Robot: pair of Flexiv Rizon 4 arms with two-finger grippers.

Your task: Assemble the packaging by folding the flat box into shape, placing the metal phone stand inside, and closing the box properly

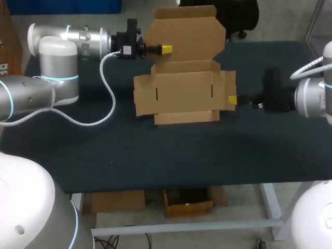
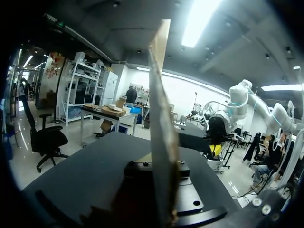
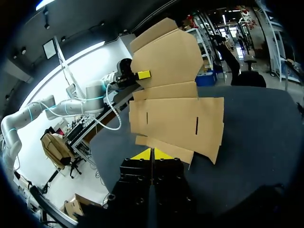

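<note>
**Box held above surface, far panel lifted**

Cardboard box is held unfolded above mid-surface, with its base and side flaps off the table. The far lid panel is tilted up, pinched near its lower left corner by the left end effector. The left wrist view shows the panel edge-on in the grip. The right end effector is at the right side flap, fingers pressed together, tips at the flap edge. Can't tell if any card is caught between them.

cardboard flap edge-on, upright, clamped in the jaws | dark table beneath | right gripper beyond flap
</note>
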